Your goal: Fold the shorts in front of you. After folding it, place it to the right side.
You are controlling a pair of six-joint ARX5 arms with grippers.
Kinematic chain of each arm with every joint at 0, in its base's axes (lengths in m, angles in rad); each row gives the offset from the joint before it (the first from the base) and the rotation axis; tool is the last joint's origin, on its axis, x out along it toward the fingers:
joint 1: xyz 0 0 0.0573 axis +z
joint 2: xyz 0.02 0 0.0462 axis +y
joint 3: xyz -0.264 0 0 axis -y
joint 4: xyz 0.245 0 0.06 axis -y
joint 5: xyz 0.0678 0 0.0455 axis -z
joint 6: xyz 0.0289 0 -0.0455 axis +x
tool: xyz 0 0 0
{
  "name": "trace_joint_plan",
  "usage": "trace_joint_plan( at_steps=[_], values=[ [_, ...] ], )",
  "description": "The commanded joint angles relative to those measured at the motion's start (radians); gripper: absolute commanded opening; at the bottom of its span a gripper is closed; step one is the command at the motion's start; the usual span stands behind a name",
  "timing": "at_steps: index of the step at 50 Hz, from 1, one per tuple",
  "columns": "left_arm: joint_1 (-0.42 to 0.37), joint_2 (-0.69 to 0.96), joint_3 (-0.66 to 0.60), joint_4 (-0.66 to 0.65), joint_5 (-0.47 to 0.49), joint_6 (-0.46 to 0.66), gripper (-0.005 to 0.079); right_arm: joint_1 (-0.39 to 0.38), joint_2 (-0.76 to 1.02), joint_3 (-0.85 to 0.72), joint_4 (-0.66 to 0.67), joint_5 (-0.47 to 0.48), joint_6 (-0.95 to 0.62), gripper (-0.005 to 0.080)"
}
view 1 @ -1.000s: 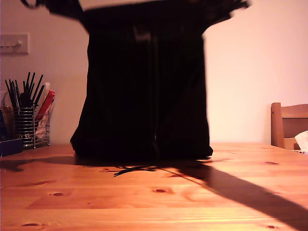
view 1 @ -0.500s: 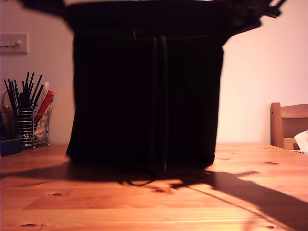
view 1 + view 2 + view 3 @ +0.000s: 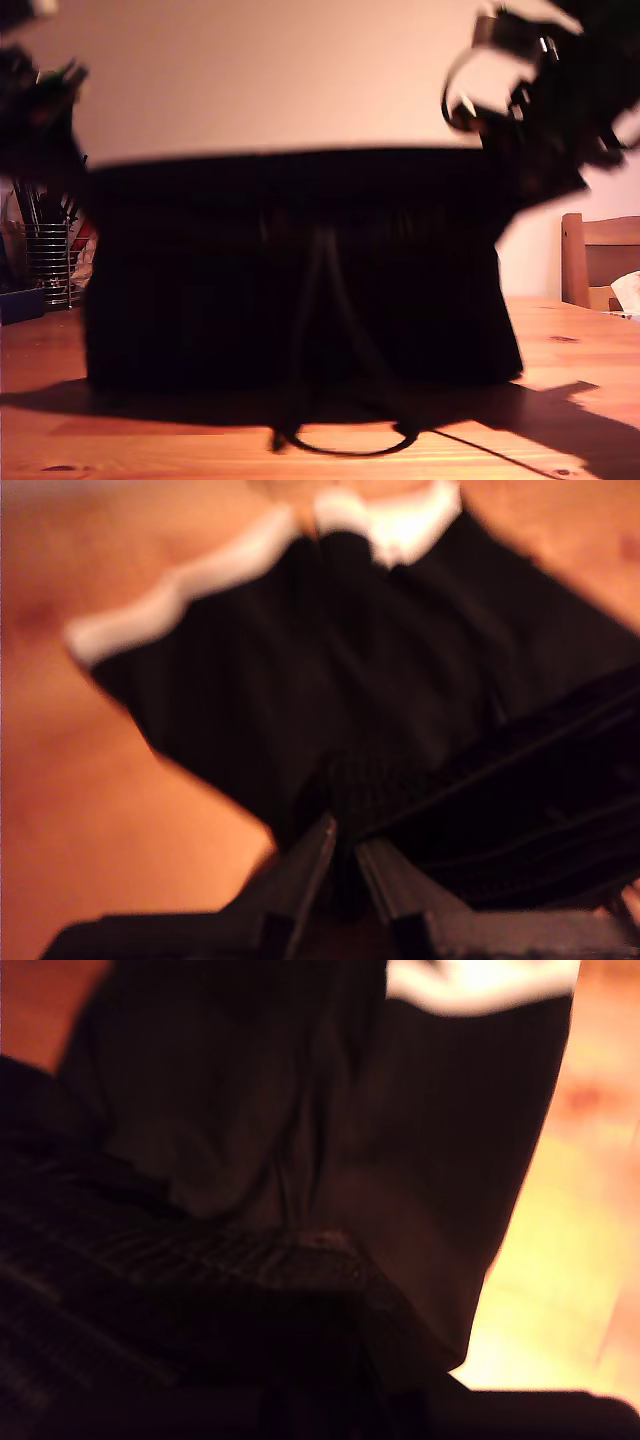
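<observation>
Presently, our findings:

Shorts (image 3: 300, 270): black, hanging as a wide curtain by the waistband over the table (image 3: 560, 340); the lower edge looks to rest on the wood, though blur leaves that uncertain. A drawstring (image 3: 345, 440) loops onto the table in front.

My first gripper (image 3: 345, 855): clenched on gathered waistband fabric; the fingers (image 3: 300, 865) are pressed nearly together with cloth between them.

My second gripper: we cannot tell its state; the second wrist view shows only dark ribbed fabric crowding the frame, the jaws lost in shadow.

Arms: in the exterior view, one blurred arm (image 3: 545, 100) shows at that view's upper right, another dark shape at its upper left. We do not say which is which.

Handling, our judgement: light, limp cloth, no stiffness, creases where it lands. The elastic waistband is the thickest, surest hold; corners of the band keep the cloth spread. The drawstring may snag or trail.

Fold: not yet made.
</observation>
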Motion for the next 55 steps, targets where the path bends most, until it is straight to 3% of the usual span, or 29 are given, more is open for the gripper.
trace_joint_plan(
  at_steps=[1,15,34,42,55],
  values=[
    [0.005,-0.006,-0.044,-0.001,-0.019,-0.034,-0.0022,-0.002,-0.029,-0.041,0.011,0.016,0.026,-0.0013],
    [-0.041,-0.006,-0.138,-0.099,-0.102,-0.113,-0.0022,0.016,-0.086,-0.181,-0.027,0.029,0.097,-0.0013],
    [-0.052,-0.003,-0.146,-0.288,-0.180,-0.177,-0.0023,0.037,-0.091,-0.261,-0.148,0.051,0.178,-0.0013],
    [-0.052,0.004,-0.153,-0.336,-0.182,-0.189,-0.0023,0.037,-0.091,-0.261,-0.188,0.048,0.204,-0.0013],
    [-0.052,0.003,-0.157,-0.433,-0.121,-0.204,-0.0023,0.055,-0.093,-0.252,-0.354,-0.056,0.234,-0.0013]
  ],
)
